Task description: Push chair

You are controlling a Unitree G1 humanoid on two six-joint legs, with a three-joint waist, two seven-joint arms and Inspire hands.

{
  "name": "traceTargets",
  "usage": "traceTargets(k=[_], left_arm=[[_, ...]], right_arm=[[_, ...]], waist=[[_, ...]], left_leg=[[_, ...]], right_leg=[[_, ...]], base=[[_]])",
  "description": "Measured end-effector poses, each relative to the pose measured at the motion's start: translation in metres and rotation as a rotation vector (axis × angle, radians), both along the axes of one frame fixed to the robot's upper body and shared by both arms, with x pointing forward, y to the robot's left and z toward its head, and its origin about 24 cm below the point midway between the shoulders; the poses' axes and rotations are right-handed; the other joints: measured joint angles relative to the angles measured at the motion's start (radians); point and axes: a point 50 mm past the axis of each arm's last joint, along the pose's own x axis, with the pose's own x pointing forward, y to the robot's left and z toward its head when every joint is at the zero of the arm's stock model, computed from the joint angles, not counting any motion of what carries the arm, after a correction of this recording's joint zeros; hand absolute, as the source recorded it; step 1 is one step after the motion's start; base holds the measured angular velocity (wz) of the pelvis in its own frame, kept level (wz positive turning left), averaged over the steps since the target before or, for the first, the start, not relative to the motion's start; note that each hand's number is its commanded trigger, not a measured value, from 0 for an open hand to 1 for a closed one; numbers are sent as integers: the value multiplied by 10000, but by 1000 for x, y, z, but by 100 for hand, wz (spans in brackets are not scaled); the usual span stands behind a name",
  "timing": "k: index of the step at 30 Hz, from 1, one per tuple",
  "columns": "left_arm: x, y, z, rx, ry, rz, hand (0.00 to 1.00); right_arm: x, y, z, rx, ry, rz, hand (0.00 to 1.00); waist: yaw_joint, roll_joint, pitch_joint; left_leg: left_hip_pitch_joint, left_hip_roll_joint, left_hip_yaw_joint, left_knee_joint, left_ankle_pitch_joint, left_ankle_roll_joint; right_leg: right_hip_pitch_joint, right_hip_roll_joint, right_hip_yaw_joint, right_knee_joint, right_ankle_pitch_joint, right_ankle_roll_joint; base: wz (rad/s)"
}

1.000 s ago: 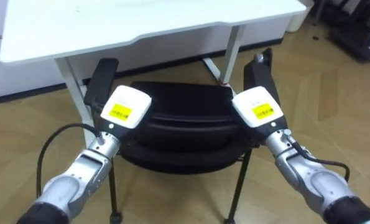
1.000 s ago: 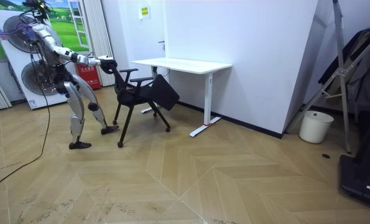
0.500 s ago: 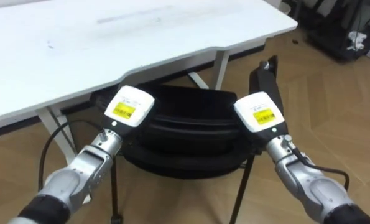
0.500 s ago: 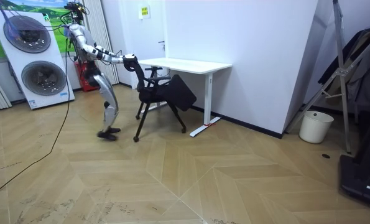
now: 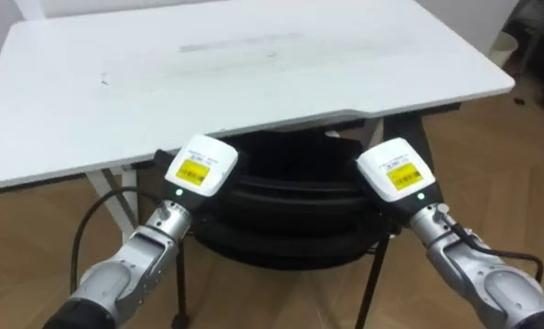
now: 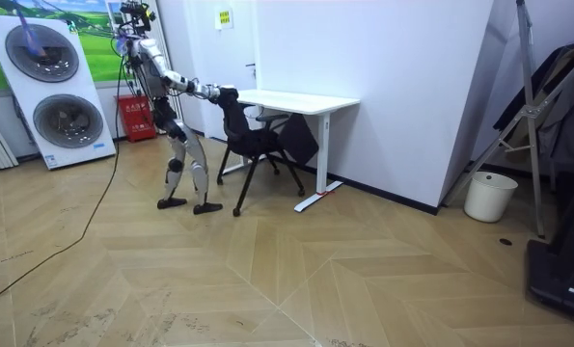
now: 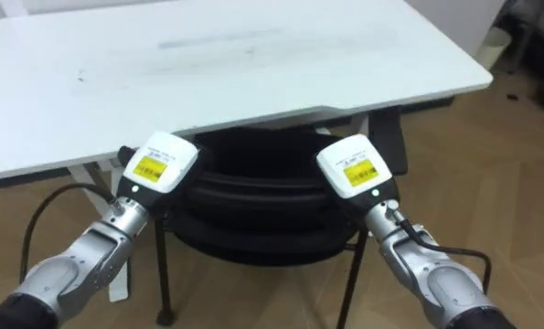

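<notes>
A black chair stands in front of me, its backrest top nearest and its seat tucked under the white desk. My left hand rests on the left end of the backrest's top edge. My right hand is on the right end, its white back facing me. In the room view I stand upright with both arms stretched forward to the chair, which sits partly beneath the desk against the white wall.
Two stacked washing machines and a red box stand behind me at the room view's left. A white bin and a dark clothes rack are at its right. Open wooden floor lies in front.
I have walked towards the desk with both hands on the chair's back. The chair has slid from the open floor to under the tabletop.
</notes>
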Motion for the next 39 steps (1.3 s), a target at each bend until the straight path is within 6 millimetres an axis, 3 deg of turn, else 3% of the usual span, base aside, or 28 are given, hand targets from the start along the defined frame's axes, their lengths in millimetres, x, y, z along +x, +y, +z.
traceTargets(k=[2, 3, 4, 5, 6, 7, 8, 9, 10, 12, 14, 15, 16, 17, 18, 19, 27, 34, 39], left_arm=[[1, 6, 0, 221, 25, 88, 100], [2, 7, 0, 270, 32, 84, 100], [3, 6, 1, 345, 49, 24, 100], [3, 6, 1, 367, 38, 25, 100], [5, 5, 3, 342, -36, 2, 100], [10, 5, 7, 362, -104, 24, 100], [12, 0, 7, 345, -80, 131, 100], [12, -2, 5, 363, -7, 185, 100], [8, -4, 1, 320, 162, 186, 100], [1, -2, -2, 339, 93, 144, 100], [-1, 4, 1, 406, -213, 160, 100], [-2, 6, 1, 424, -225, 183, 100], [-3, 9, 0, 542, -213, 235, 100], [-3, 16, 2, 721, -267, 278, 100], [-3, 17, 3, 768, -273, 279, 19], [-3, 17, 3, 804, -250, 290, 0], [2, 8, 3, 458, 8, 1096, 0], [6, -4, 4, -1150, 506, 2105, 0], [6, 1, 4, -1305, 639, 2347, 0]], right_arm=[[-1, 11, -4, 173, 351, 19, 100], [-1, 12, -5, 180, 438, 10, 100], [-1, 12, -6, 150, 560, -14, 100], [0, 12, -6, 114, 622, -52, 100], [1, 12, -3, 136, 559, -31, 100], [2, 11, 1, 260, 442, -68, 100], [3, 7, 2, 134, 531, -221, 100], [3, 7, 1, 60, 644, -270, 100], [2, 6, -1, -192, 732, -260, 100], [1, 8, -2, -379, 729, -80, 100], [0, 13, -2, -262, 576, 108, 100], [0, 14, -3, -231, 607, 133, 100], [-2, 19, -6, -98, 771, 166, 100], [-3, 25, -7, 60, 875, 271, 95], [-3, 26, -6, 78, 911, 302, 5], [-3, 27, -5, 33, 954, 364, 0], [1, 31, -1, -44, 1134, -193, 0], [5, 32, -1, 311, 1444, -566, 0], [5, 34, -1, 956, 1618, -723, 0]], waist=[[-8, -161, -9], [-24, -167, -13], [-66, -165, -15], [-70, 4, 0], [-94, -55, 14], [-314, -375, 25], [-281, -585, 26], [-128, -601, 15], [211, -614, 26], [501, -551, -26], [631, -606, -32], [721, -602, -38], [884, -666, -97], [866, -779, -109], [840, -803, -99], [845, -791, -95], [861, -732, -102], [882, -648, -56], [889, -399, -14]], left_leg=[[-473, 626, 690, 1164, 105, -88], [-588, 772, 819, 1338, 110, -93], [-831, 968, 1095, 1450, 157, -80], [-968, 1394, 1266, 1321, 175, -35], [-1029, 1440, 1251, 1384, 67, -210], [-1273, 1191, 1270, 1853, -308, -534], [-1422, 1007, 1385, 2177, -350, -601], [-1442, 994, 1500, 2131, -321, -582], [-1525, 841, 1491, 1760, -190, -519], [-1724, 518, 1435, 646, 224, -376], [-2028, 190, 1275, -697, 1194, -318], [-1993, 149, 1129, -833, 1549, -264], [-1821, 51, 868, -1175, 2063, -347], [-1693, 14, 698, -1507, 2275, -442], [-1639, -17, 623, -1671, 2342, -446], [-1532, -51, 555, -1933, 2399, -416], [-1261, -185, 556, -2889, 2528, -251], [-1103, -160, 954, -3067, 2722, -188], [-896, -185, 1259, -3127, 2980, -143]], right_leg=[[422, 19, -1062, -142, -171, 32], [530, 67, -1307, -222, -207, 84], [702, 144, -1694, -414, -246, 277], [612, 397, -1449, -65, -326, 729], [320, 414, -631, 1097, -692, 723], [26, 489, 1093, 2578, -2082, 777], [-51, 526, 1318, 2853, -2281, 27], [-17, 518, 1304, 2745, -2328, -54], [99, 385, 1080, 2202, -2309, -24], [494, -105, 98, 1148, -2144, 103], [875, -501, -1242, 180, -1370, 174], [954, -527, -1483, 107, -1243, 212], [1098, -528, -1796, -23, -1215, 220], [1204, -510, -1916, -182, -1144, 295], [1246, -499, -1946, -283, -1108, 321], [1352, -471, -1996, -520, -1000, 322], [1491, -478, -2025, -1262, -541, 602], [1484, -487, -1674, -1253, -488, 603], [1507, -446, -1221, -1229, -417, 533]], base=[[58], [68], [68], [66], [98], [109], [95], [16], [-29], [-23], [12], [11], [11], [18], [29], [17], [3], [-2], [-21]])
